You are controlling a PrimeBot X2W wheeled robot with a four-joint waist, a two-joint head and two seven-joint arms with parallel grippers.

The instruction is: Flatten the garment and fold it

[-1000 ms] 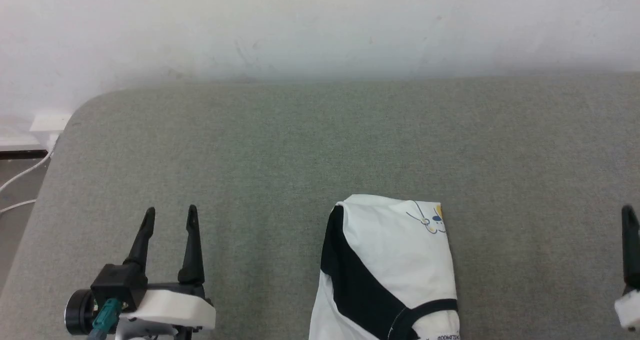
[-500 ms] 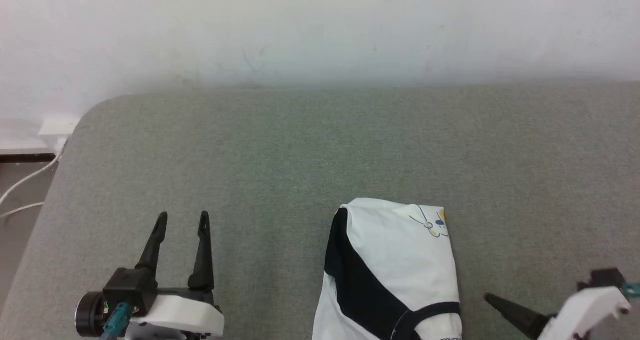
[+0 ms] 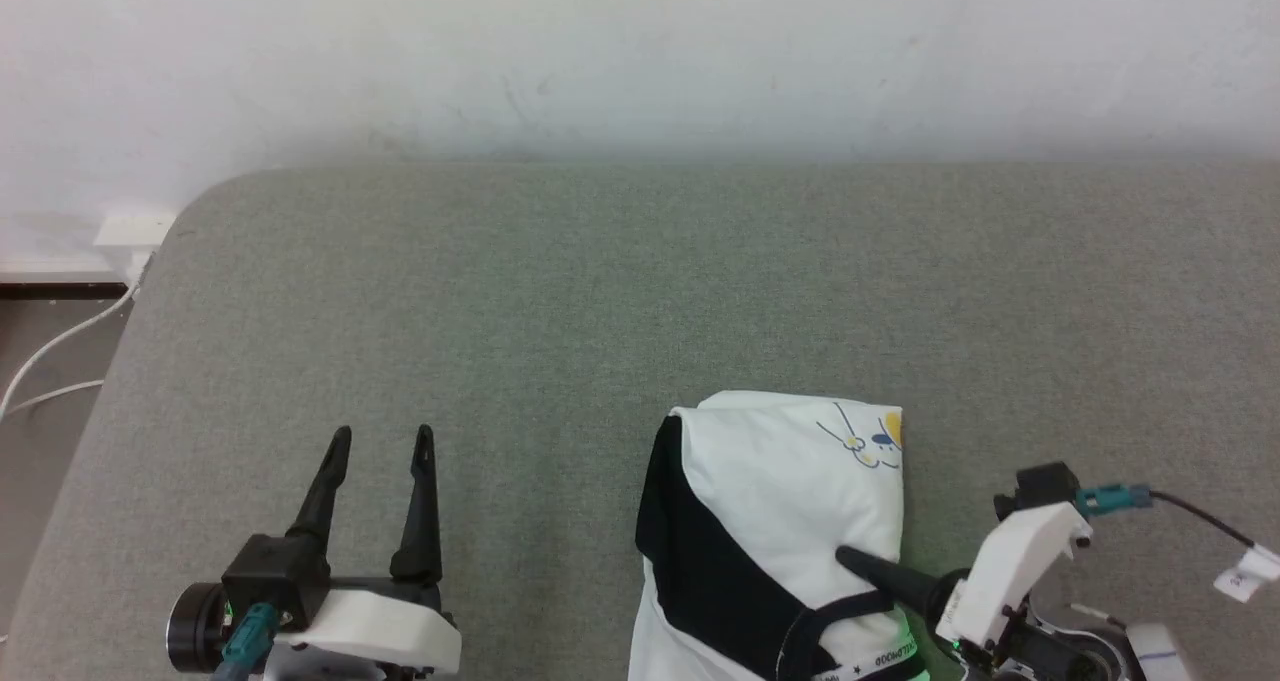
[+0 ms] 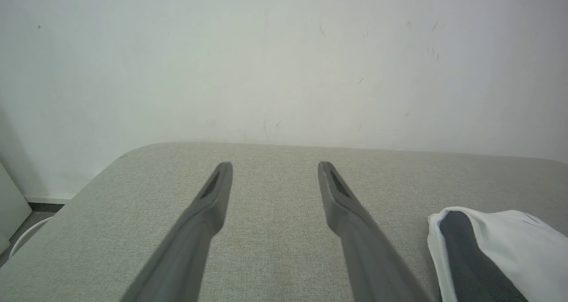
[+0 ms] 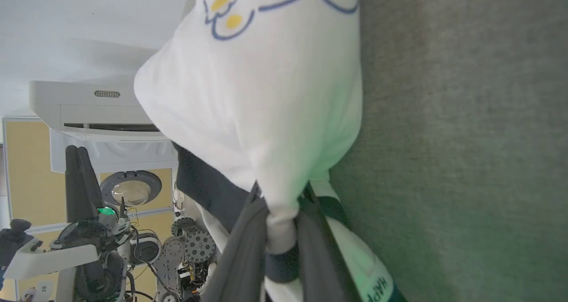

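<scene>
Two dark fingers of the right gripper [image 5: 280, 224] clench a pinch of white cloth on the garment [image 3: 790, 491], near its lower right edge. It lies folded at the lower centre of the head view, on the grey padded surface [image 3: 600, 301]. At lower left, the left gripper [image 3: 384, 433] has its jaws spread, empty, well apart from the cloth.

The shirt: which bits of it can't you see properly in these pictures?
Shirt bottom: head view, cut off by the lower edge.
Hem writing: right wrist view, cut off by the lower edge; head view, too small.
Pinched cloth: right wrist view, hidden inside the right pincer.
Drawing: right wrist view, top cut off.
</scene>
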